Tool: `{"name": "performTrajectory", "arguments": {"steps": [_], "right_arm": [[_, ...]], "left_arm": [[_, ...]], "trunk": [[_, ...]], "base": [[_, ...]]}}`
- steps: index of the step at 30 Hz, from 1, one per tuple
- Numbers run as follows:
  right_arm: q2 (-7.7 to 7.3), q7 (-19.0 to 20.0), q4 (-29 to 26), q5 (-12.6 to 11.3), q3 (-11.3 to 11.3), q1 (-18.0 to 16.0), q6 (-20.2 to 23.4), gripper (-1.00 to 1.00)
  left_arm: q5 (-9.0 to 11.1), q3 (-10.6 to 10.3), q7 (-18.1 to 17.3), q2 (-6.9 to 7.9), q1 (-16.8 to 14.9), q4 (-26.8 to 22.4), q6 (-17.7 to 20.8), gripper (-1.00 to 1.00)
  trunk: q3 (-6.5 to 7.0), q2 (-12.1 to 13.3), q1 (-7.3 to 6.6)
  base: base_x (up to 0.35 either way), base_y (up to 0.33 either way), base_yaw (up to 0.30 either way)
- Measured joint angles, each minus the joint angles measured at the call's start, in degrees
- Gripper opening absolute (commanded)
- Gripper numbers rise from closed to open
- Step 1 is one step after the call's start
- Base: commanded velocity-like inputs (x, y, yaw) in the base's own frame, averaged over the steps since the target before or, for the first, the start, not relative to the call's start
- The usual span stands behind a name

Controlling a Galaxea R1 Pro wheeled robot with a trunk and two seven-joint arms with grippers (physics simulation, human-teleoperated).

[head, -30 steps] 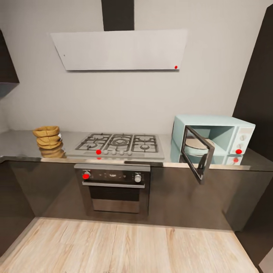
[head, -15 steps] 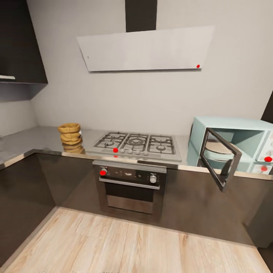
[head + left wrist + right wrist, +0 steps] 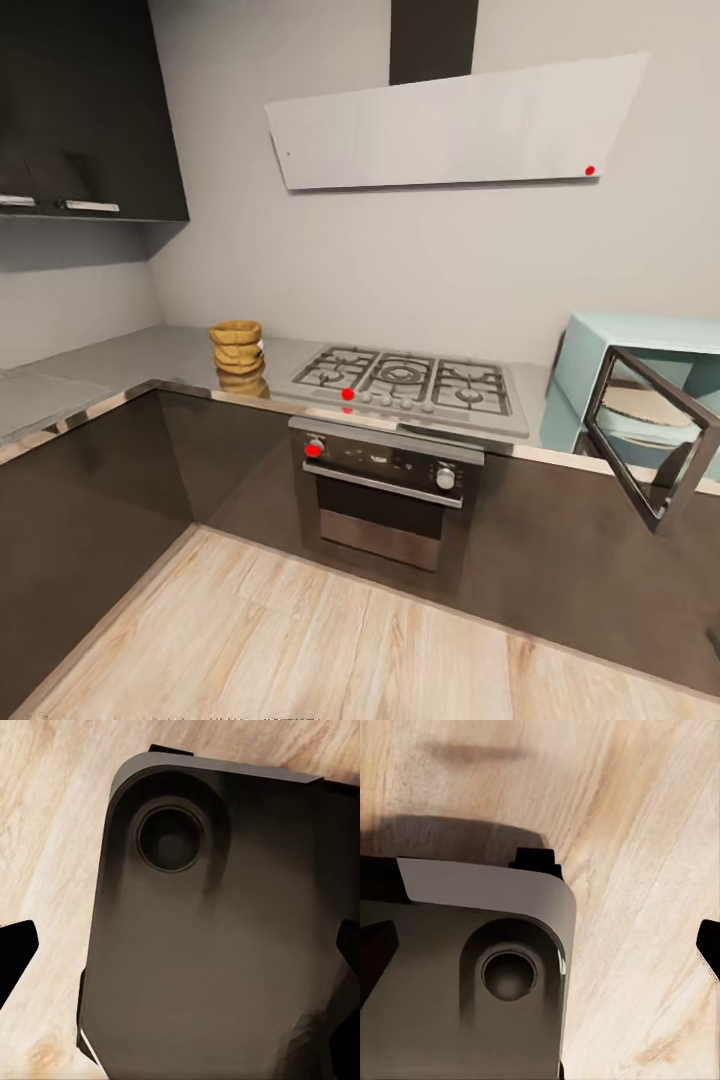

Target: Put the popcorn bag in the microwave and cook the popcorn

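Approaching the popcorn bag (image 3: 236,345) on the countertop (image 3: 110,362), grippers spread and empty, it must next reach and grasp.

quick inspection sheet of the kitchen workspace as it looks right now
surface: grey steel countertop, L-shaped, over dark cabinet fronts
job's things: popcorn bag upright on the countertop, beside the gas hob; microwave at the far end, door swung open, turntable visible inside; popcorn itself not visible
clutter: nothing seen
grippers: left gripper and right gripper both open, holding nothing, fingertips at the wrist views' edges over the robot base and wood floor
cables: nothing seen
surroundings: built-in oven under the hob, white slanted hood above, black upper cabinet, light wood floor
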Motion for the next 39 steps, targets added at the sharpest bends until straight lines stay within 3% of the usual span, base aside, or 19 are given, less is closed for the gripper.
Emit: {"name": "performTrajectory", "arguments": {"steps": [12, 39], "right_arm": [[-0.19, 0.0, -0.07, 0.0, -0.05, 0.0, -0.04, 1.0], [-0.23, 0.03, -0.09, 0.16, 0.01, 0.0, 0.06, 1.0]], "left_arm": [[0.01, -0.07, -0.06, 0.02, -0.01, 0.06, 0.05, 1.0], [-0.44, -0.64, -0.62, 0.18, 0.01, 0.12, 0.25, 1.0]], "trunk": [[0.0, 0.0, -0.01], [0.0, 0.0, -0.03]], "base": [[0.023, 0.018, 0.211], [0.282, 0.213, 0.001]]}}
